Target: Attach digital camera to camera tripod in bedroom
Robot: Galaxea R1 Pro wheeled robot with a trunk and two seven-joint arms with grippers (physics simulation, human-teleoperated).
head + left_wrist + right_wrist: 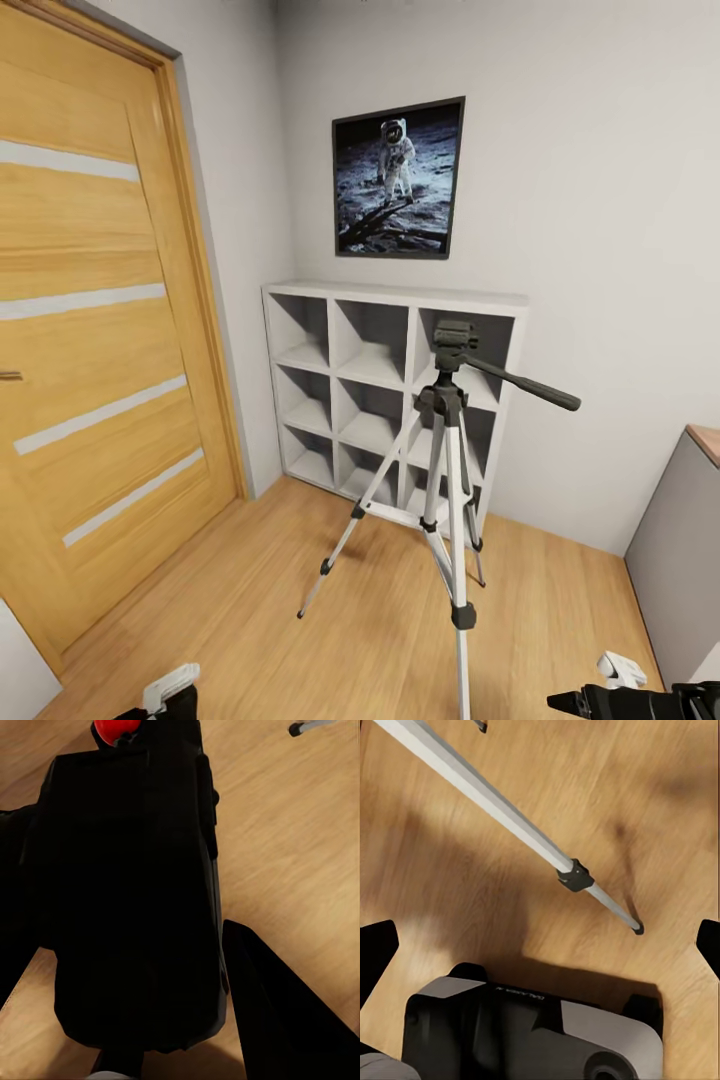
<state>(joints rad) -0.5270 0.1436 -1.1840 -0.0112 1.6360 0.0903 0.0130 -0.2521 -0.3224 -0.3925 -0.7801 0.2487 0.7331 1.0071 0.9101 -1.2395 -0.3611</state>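
Three silver telescopic legs with black joints carry the tall camera tripod (443, 470), which stands on the light wood plank floor (250, 610) of the bedroom, just in front of the white cube shelf (340, 370) and below the framed astronaut picture (398, 178). A wooden door with pale stripes (90, 330) is seen on the left wall. The black tripod head (455, 338) is bare, with its long black pan handle (525, 385) angled out toward the right.

The small boxy black digital camera (131, 892), red button (114, 729) at its top, is seen close up in the left wrist view, pinched in the left gripper (127, 967), with dark fingers (277, 1012) on either side of the body. The right gripper (540, 945) is spread wide over bare floor, with nothing between its tips; one tripod leg (502, 814) and its foot are noted beneath it.

Judgement: the mounting step is not yet begun; the camera is held low, well apart from the head.

Risks noted:
- The near leg lies close to the right arm; a knock could tip the tripod.
- The pan handle projects into the approach path and could be struck as the camera is raised.
- The grip orientation is hard to read; a tilted camera base may miss the head plate or slip.
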